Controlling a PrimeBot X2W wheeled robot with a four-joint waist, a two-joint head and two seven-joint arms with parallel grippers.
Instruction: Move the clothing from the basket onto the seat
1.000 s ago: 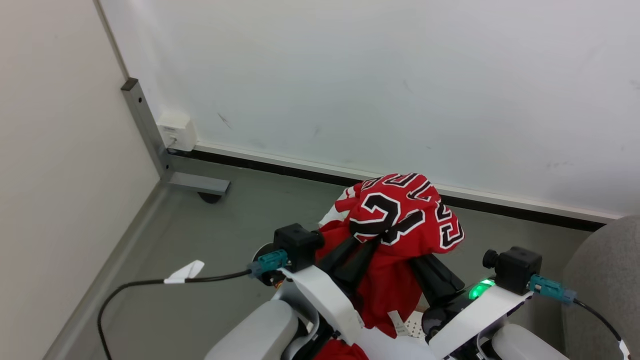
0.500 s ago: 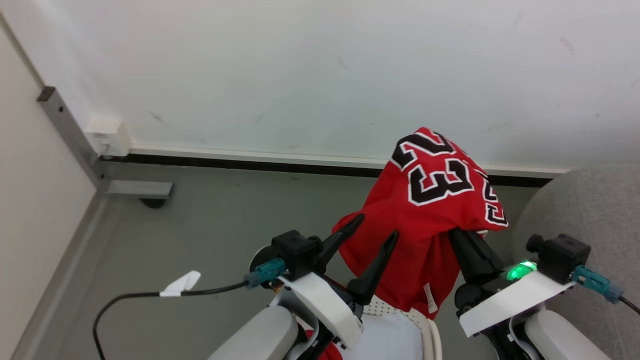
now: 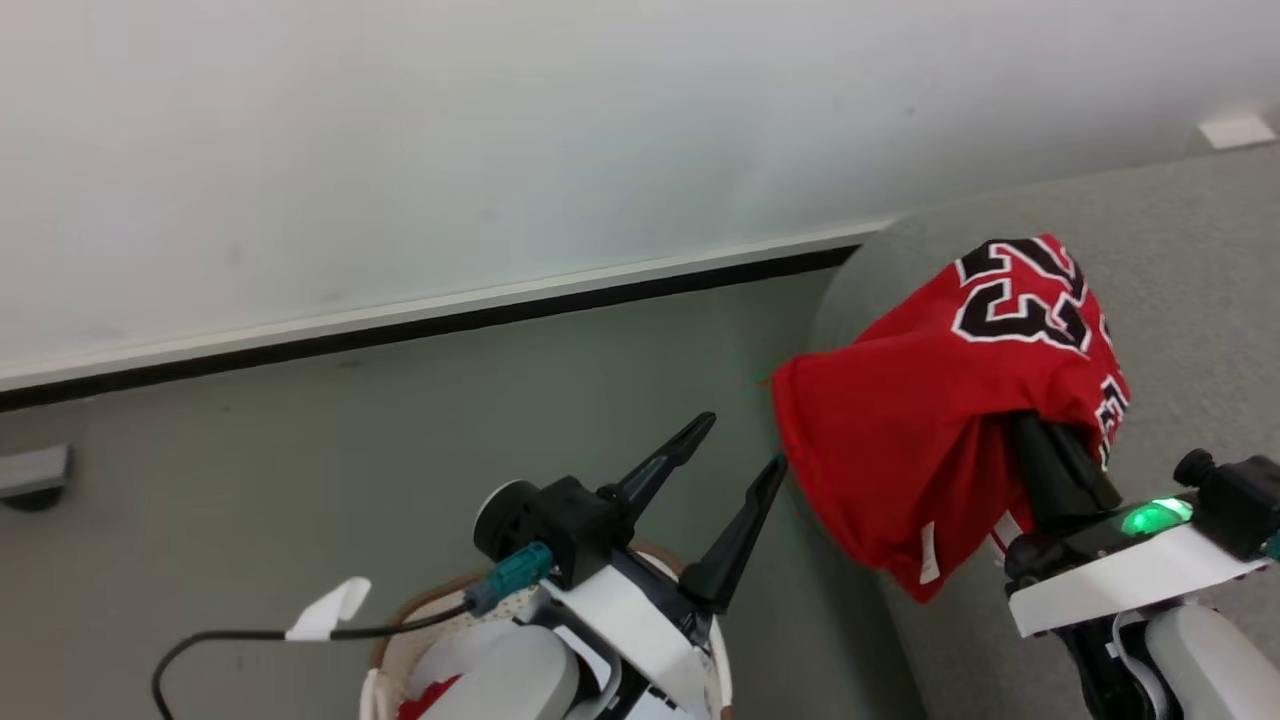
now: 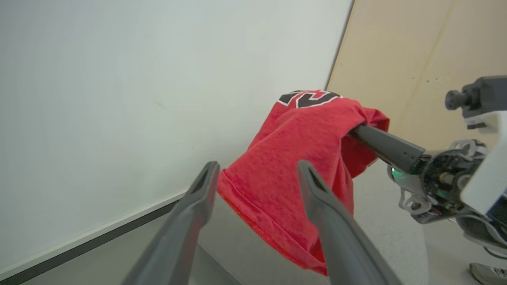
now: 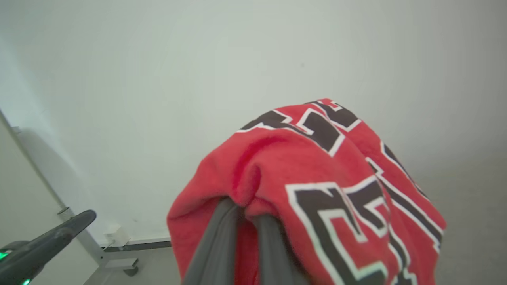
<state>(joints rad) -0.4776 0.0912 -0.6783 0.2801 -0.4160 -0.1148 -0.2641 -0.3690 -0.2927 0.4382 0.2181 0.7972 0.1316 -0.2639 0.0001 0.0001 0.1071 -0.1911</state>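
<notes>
Your right pincer (image 3: 1035, 445) is closed narrow on the red jersey (image 3: 930, 450): in the right wrist view both dark fingers (image 5: 222, 241) run close together up into a fold of the cloth, and their tips are buried in it. The jersey drapes over those fingers with its black-and-white "23" on top and its hem hanging down on the left. In the head view it shows over the rounded corner of the grey seat (image 3: 1180, 250); whether the cloth touches the upholstery you cannot tell from these views. Your left pincer (image 3: 742, 441) is spread wide and holds nothing. Its fingers point up and to the right, and the nearer fingertip sits just beside the jersey's hanging edge. The basket (image 3: 415, 600) is at the bottom of the head view under your left arm, with part of its brown rim and perforated cream wall showing and a scrap of red clothing (image 3: 425, 700) inside it. A black cable (image 3: 250, 633) with a white tag (image 3: 330, 610) trails from the left wrist over the grey-green floor (image 3: 300, 450).
</notes>
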